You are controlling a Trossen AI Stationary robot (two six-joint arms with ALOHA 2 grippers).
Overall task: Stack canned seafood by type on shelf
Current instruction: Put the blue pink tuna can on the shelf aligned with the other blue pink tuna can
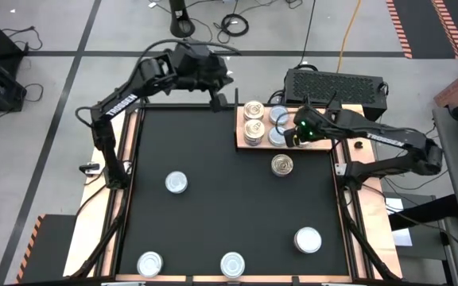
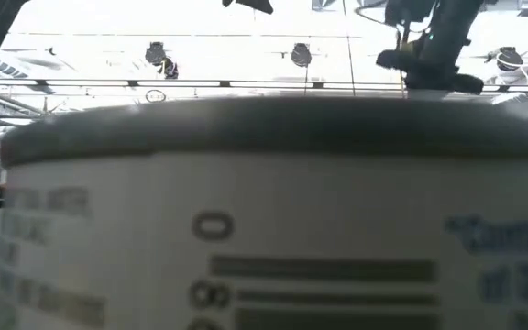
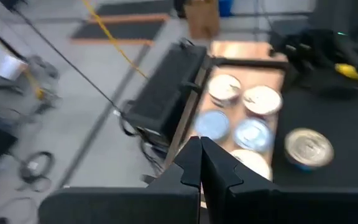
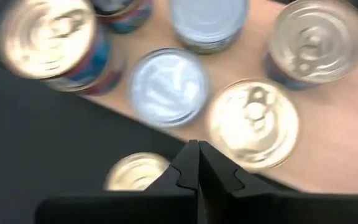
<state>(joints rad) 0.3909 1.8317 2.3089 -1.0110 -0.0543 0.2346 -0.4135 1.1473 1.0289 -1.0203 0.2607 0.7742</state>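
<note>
Risk: my right gripper point(image 1: 293, 137) hangs low over the shelf point(image 1: 240, 135), clenched and empty; any sideways sweep could topple the stacked cans point(image 1: 254, 119). One gold-topped can point(image 1: 282, 165) sits just off the shelf on the counter point(image 1: 213, 199). My left gripper point(image 1: 219, 97), also clenched and empty, waits beside the shelf's far corner.

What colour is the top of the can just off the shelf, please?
Gold-tan top on that can; clearest in the high view.
</note>
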